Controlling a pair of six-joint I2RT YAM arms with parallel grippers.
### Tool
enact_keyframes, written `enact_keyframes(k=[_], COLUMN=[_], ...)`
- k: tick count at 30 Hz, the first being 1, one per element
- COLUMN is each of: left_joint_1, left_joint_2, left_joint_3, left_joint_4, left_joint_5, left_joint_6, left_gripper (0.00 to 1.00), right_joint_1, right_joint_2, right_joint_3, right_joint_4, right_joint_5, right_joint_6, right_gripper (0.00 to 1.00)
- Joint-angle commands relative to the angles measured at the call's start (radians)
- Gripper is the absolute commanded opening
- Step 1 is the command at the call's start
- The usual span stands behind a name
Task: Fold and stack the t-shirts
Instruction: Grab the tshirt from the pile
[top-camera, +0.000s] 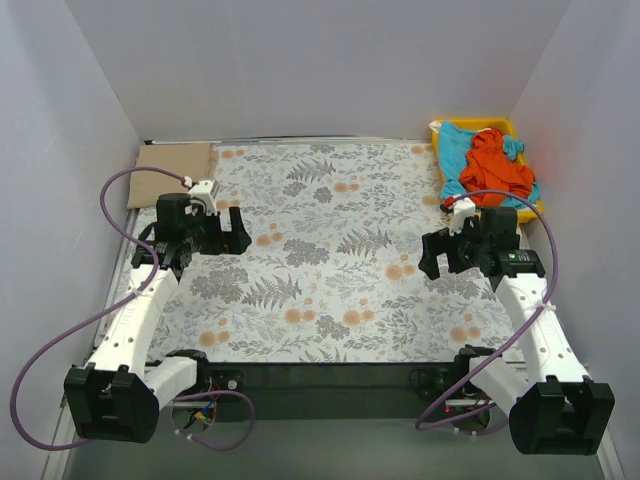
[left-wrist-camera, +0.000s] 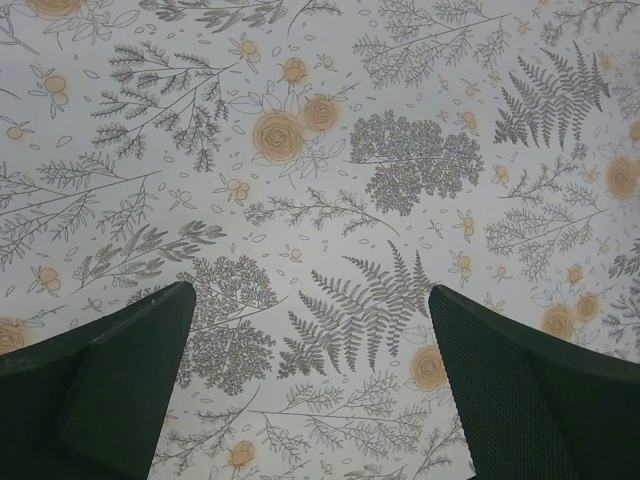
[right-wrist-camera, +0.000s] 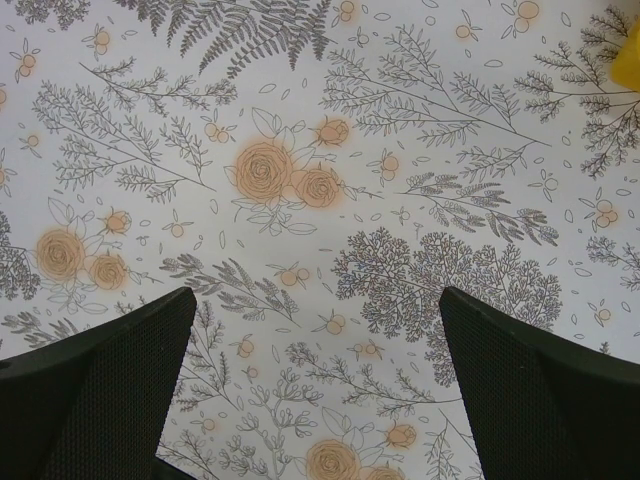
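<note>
A tan beige t-shirt (top-camera: 176, 162) lies folded flat at the far left corner. An orange-red t-shirt (top-camera: 498, 168) lies crumpled on a turquoise blue t-shirt (top-camera: 457, 150) in the yellow tray at the far right. My left gripper (top-camera: 232, 231) hovers over the left of the printed cloth, below the beige shirt, open and empty. My right gripper (top-camera: 437, 253) hovers over the right of the cloth, near the tray's front, open and empty. Both wrist views show wide-apart fingers (left-wrist-camera: 110, 380) (right-wrist-camera: 540, 390) over bare printed cloth.
The grey fern and flower cloth (top-camera: 330, 250) covers the table. The yellow tray (top-camera: 500, 127) stands at the far right corner; its corner shows in the right wrist view (right-wrist-camera: 630, 55). White walls close in the back and both sides. Purple cables loop beside each arm.
</note>
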Motion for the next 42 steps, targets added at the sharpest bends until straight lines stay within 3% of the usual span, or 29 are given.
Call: enact_keyframes(k=[1, 8, 12, 17, 23, 27, 35, 42], left_joint_1=[0.0, 0.0, 0.0, 0.0, 0.0, 0.0, 0.0, 0.0], left_joint_2=[-0.007, 0.037, 0.063, 0.109, 0.158, 0.168, 0.166, 0.181], left_joint_3=[0.016, 0.042, 0.091, 0.144, 0.194, 0.188, 0.132, 0.154], left_joint_4=[-0.012, -0.015, -0.021, -0.025, -0.03, -0.024, -0.021, -0.042], left_joint_5=[0.045, 0.07, 0.093, 0.108, 0.117, 0.126, 0.11, 0.102], left_joint_6=[0.014, -0.012, -0.003, -0.006, -0.025, -0.037, -0.034, -0.035], left_gripper=[0.98, 0.98, 0.98, 0.98, 0.98, 0.98, 0.98, 0.98], right_joint_1=[-0.006, -0.006, -0.007, -0.023, -0.147, -0.196, -0.234, -0.26], right_joint_2=[0.002, 0.099, 0.243, 0.463, 0.754, 0.921, 1.136, 1.252], right_joint_3=[0.026, 0.123, 0.325, 0.66, 1.084, 1.276, 1.395, 1.398], right_joint_4=[-0.004, -0.017, -0.059, -0.053, -0.073, -0.102, -0.096, -0.067], right_joint_5=[0.003, 0.051, 0.034, 0.119, 0.092, 0.139, 0.196, 0.235], right_joint_6=[0.003, 0.026, -0.022, -0.053, -0.045, -0.054, -0.054, -0.03], right_gripper=[0.98, 0.98, 0.98, 0.98, 0.98, 0.97, 0.94, 0.87])
